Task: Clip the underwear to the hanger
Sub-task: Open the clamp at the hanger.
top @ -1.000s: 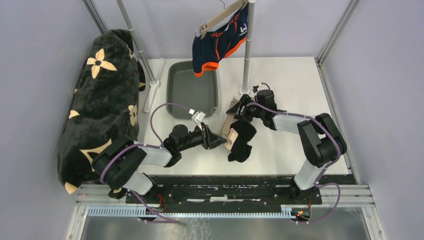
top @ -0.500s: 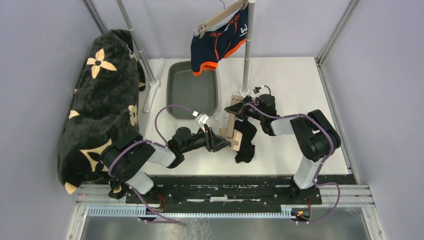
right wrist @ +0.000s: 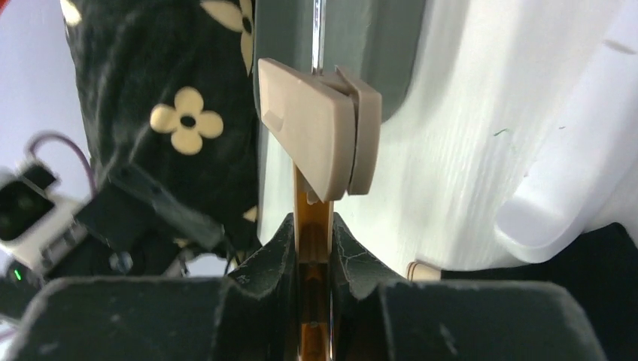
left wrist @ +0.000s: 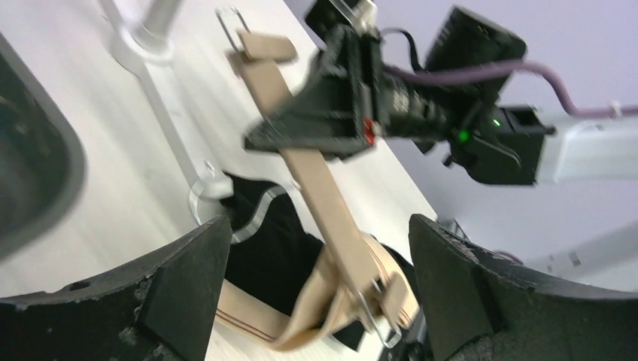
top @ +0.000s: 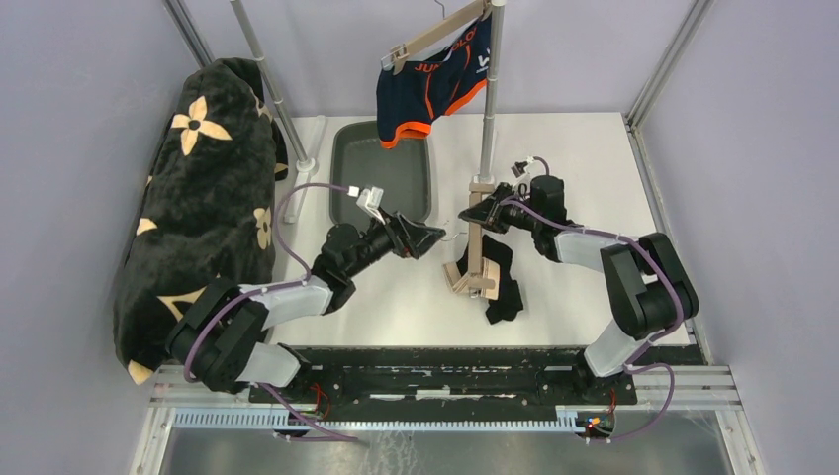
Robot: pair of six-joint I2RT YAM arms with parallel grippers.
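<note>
Withdrawn from the hanger [top: 476, 259], left gripper [top: 435, 236]: jaws wide, empty. Right gripper [top: 479, 212]: clamped on the hanger's bar. Black underwear [top: 506, 289]: lying partly beneath hanger, on table [top: 584, 178].

My light wooden clip hanger [top: 479, 242] lies mid white tabletop [top: 579, 168], near end over the black underwear [top: 505, 287]. Left gripper [top: 433, 237] sits just left of it, right gripper [top: 475, 213] at its far end. Dark grey plastic tray [top: 381, 173] is behind-left, upright metal pole [top: 488, 109] right behind.

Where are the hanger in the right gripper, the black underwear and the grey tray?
hanger [top: 477, 247]: top view, middle of its wooden bar.
black underwear [top: 506, 293]: top view, cloth right of the bar.
tray [top: 376, 168]: top view, bare floor.
</note>
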